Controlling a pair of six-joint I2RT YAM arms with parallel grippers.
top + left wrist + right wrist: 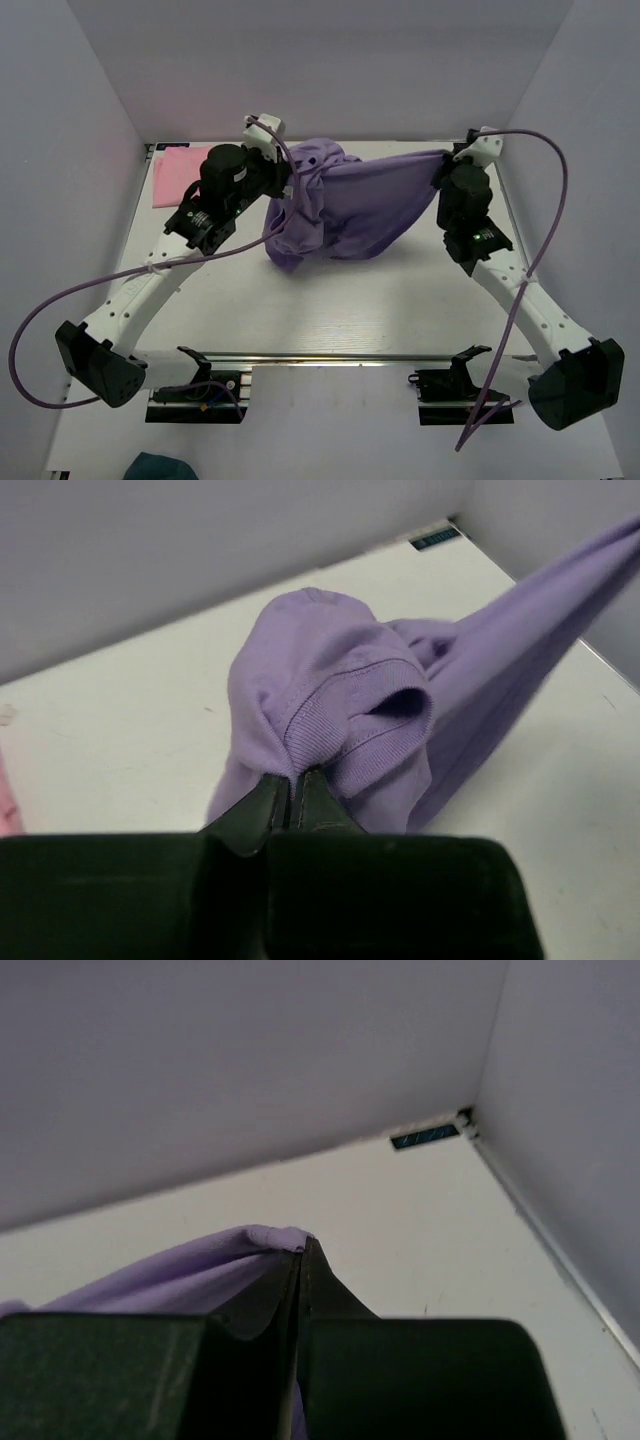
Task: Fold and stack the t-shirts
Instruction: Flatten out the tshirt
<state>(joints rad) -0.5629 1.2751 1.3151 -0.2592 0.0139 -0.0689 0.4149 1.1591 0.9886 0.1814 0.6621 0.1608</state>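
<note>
The lavender-purple t-shirt (350, 205) hangs stretched between both arms above the far half of the table, its lower part sagging to the surface. My left gripper (285, 180) is shut on its ribbed collar (330, 735), seen bunched just past the fingertips (295, 780). At the right, my right gripper (445, 160) is shut on a thin edge of the same shirt (215, 1260), with cloth pinched at the tips (302, 1250). The light pink t-shirt (180, 172) lies flat in the far left corner, partly hidden by the left arm.
White walls close in the table (350, 310) at the back and both sides. A metal rail (330, 357) with the arm bases runs along the near edge. Purple cables (545, 230) loop beside each arm. A dark teal object (160, 467) lies below the near edge.
</note>
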